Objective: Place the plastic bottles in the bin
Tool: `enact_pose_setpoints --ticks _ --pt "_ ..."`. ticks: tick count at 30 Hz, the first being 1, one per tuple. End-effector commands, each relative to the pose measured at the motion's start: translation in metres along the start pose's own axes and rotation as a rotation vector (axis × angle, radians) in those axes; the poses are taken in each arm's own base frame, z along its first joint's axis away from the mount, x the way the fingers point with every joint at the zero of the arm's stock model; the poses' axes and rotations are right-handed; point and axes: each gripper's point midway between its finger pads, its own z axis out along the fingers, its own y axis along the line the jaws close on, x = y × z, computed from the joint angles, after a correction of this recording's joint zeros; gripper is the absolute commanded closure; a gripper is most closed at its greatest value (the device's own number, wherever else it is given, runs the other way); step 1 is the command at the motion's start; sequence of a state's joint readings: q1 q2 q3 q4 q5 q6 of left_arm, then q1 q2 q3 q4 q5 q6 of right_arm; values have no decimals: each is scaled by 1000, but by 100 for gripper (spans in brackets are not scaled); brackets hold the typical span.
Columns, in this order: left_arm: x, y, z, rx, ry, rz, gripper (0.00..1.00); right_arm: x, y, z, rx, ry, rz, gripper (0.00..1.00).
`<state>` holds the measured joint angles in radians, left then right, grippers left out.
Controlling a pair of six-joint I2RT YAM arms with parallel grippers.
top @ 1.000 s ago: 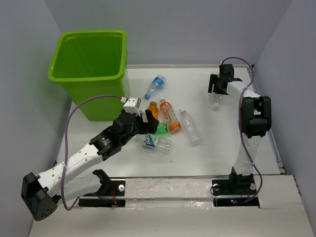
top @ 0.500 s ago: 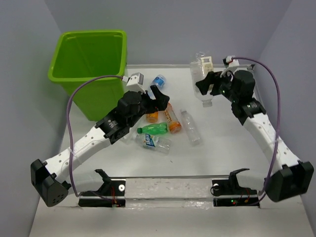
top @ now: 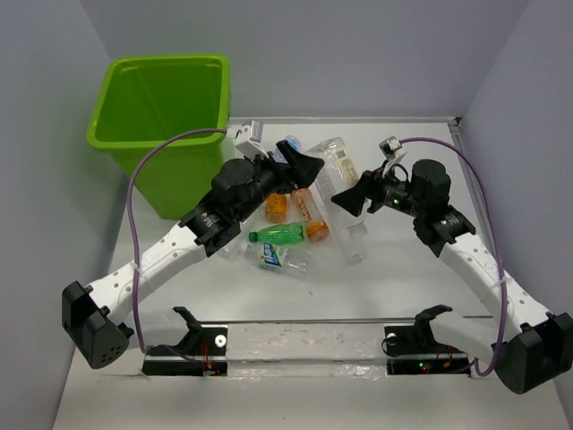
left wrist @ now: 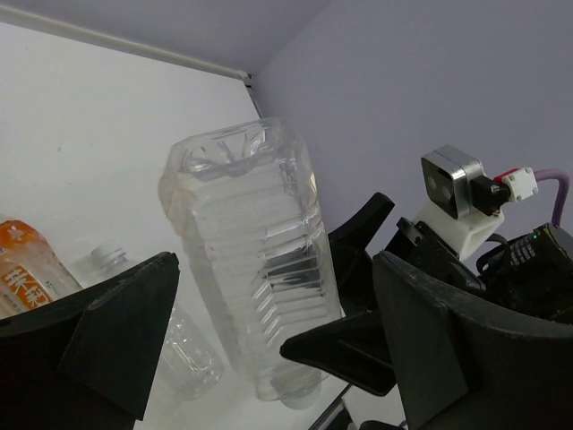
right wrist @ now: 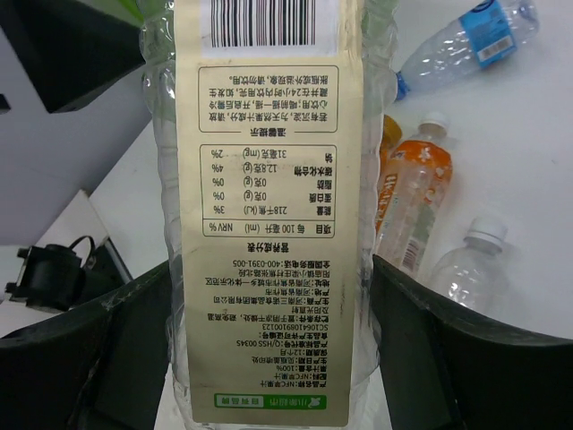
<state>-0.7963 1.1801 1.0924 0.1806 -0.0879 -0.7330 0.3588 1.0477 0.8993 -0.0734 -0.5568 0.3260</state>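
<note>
arms reach inward; left gripper spread wide, right gripper clamped tight

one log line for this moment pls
right gripper: jaws shut on clear beige-labelled plastic bottle, held aloft | left gripper: jaws open, facing that bottle | tall lime-green plastic bin: far left, no bottle seen inside

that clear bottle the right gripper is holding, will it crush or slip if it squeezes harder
Probably light: the clear bottle looks empty, as you can see straight through it. Its thin ribbed walls would likely dent under a harder squeeze from the right gripper. The clear plastic under the fingers might let it slide a little.
</note>
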Motion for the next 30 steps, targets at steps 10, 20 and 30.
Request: enact_pose_setpoints --ticks 10,20,30 --pt "17 14 44 -43 33 45 1 9 52 27 -126 25 -79 57" --pt "37 42 58 -130 78 78 1 6 59 39 -41 19 -172 57" --pt "33 51 52 -146 46 132 1 -24 88 11 -108 -105 -169 60"
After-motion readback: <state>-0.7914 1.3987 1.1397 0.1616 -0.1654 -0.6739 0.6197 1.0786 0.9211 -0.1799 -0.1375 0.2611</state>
